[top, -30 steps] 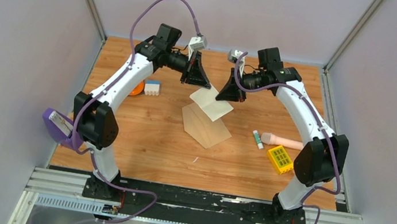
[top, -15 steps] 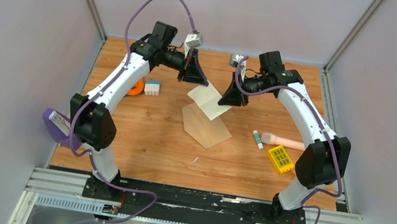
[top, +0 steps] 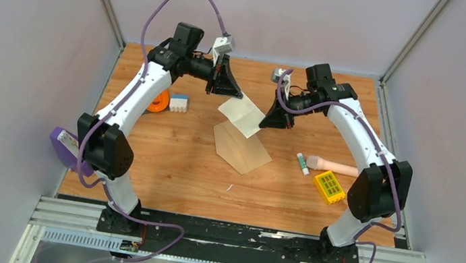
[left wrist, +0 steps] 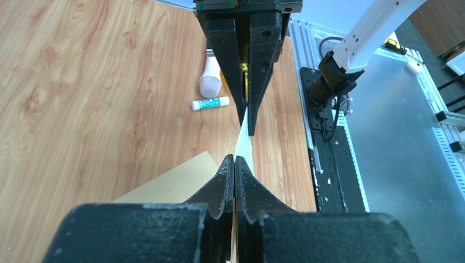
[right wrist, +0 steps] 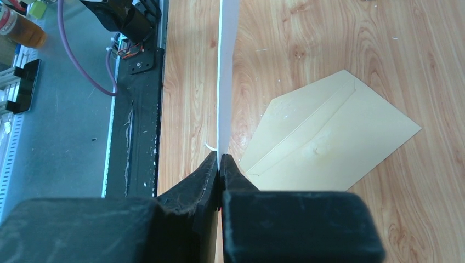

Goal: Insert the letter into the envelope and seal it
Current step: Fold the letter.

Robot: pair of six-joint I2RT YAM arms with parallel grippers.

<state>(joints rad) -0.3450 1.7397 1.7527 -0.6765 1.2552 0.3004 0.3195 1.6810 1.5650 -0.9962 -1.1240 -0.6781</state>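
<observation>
2 opposite edges of the thin pale cream rectangular paper letter (top: 241,114) are clamped, 1 by the left gripper (left wrist: 234,164), 1 by the right gripper (right wrist: 219,163). It is held over the flat tan-brown kraft paper envelope (top: 241,150) lying on the wooden table (top: 170,171).

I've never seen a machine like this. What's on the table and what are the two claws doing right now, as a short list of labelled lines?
left gripper: shut on one edge of the letter
right gripper: shut on the opposite edge of the letter
letter: held between both arms, above the envelope
envelope: flat on the table, not held
letter in envelope: not yet
right side: glue stick, yellow block
</observation>
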